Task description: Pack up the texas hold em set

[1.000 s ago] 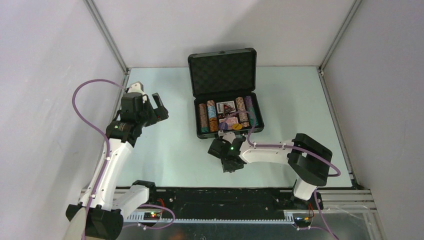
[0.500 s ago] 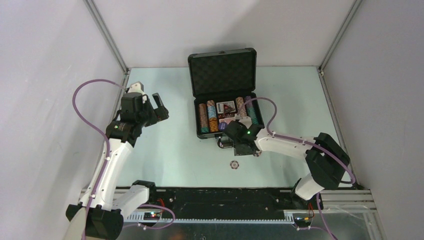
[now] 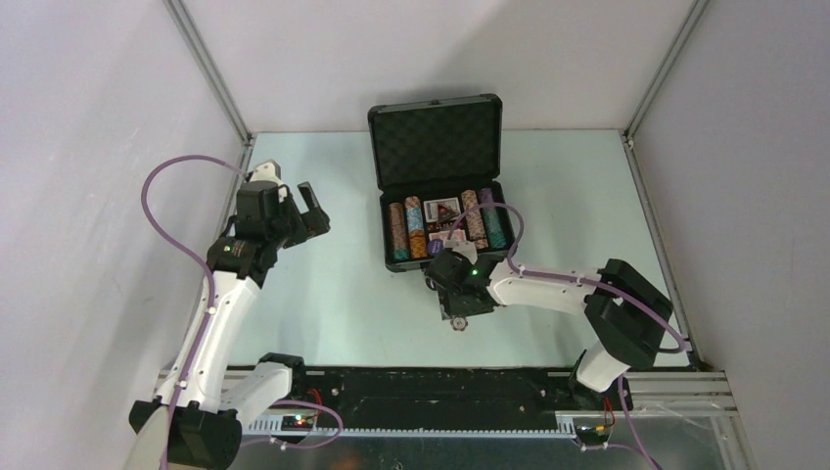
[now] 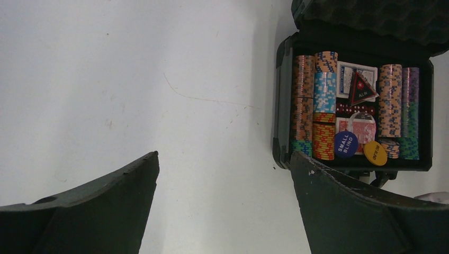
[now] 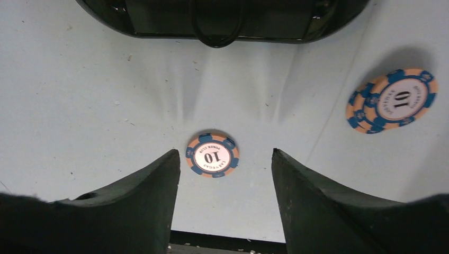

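Three strays on the counter (image 3: 333,304) by the case (image 3: 436,147) front wall. One chip (image 5: 212,154) sits square between our R fingers (image 5: 132,206) (wide open & empty), other two overlapping nearby. L fingers (image 4: 95,217) also open, empty, much farther off.

A black case (image 3: 406,264) sat open at the 12 o'clock end of the pale tabletop (image 3: 333,304), its foam-lined lid (image 3: 436,142) standing upright. Rows of striped chips (image 3: 397,233) filled the base on either side of a card deck (image 3: 443,208). The right arm (image 3: 548,289) reached in from 4 o'clock, its tip pointing down just at 6 o'clock of the case, above a lone chip (image 3: 458,323) on the tabletop. The left arm (image 3: 227,257) was raised at 9 o'clock, well apart from the case, jaws spread.
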{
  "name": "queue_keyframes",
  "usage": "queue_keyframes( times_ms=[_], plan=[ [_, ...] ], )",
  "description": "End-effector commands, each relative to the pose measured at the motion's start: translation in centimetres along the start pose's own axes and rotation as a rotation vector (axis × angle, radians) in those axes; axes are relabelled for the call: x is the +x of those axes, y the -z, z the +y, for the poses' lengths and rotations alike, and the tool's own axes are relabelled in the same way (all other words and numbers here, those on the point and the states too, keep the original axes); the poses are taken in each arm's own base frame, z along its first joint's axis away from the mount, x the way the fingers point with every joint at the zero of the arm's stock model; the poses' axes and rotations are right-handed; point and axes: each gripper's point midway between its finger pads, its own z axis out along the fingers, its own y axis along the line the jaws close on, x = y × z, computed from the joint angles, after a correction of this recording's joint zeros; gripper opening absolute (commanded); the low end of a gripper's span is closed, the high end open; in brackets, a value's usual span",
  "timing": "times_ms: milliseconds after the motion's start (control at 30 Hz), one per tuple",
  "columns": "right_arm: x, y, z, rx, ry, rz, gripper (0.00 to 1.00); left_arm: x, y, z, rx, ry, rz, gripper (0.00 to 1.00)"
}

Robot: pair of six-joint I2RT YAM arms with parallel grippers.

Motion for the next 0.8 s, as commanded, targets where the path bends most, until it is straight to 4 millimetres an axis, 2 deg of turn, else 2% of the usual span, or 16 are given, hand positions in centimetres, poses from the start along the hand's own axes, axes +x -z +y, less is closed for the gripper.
queue_keyframes(
  times_ms=[0,267,533,767],
  plan=[
    [0.4,-0.8,1.3,-0.033,-0.013,0.014,0.64,-0.6,0.1,-0.1,0.017,-0.005,-0.028,0.98],
    [1.5,-1.7,1.2,-0.006,0.004,0.045,0.55,-0.6,0.1,-0.1,0.017,-0.005,-0.028,0.98],
    [2.1,-1.7,1.7,-0.016,0.013,0.059,0.54,-0.6,0.1,-0.1,0.018,-0.005,-0.027,0.98],
    [2.5,-1.9,1.7,-0.007,0.017,0.069,0.49,-0.6,0.1,-0.1,0.017,-0.005,-0.028,0.98]
  ],
)
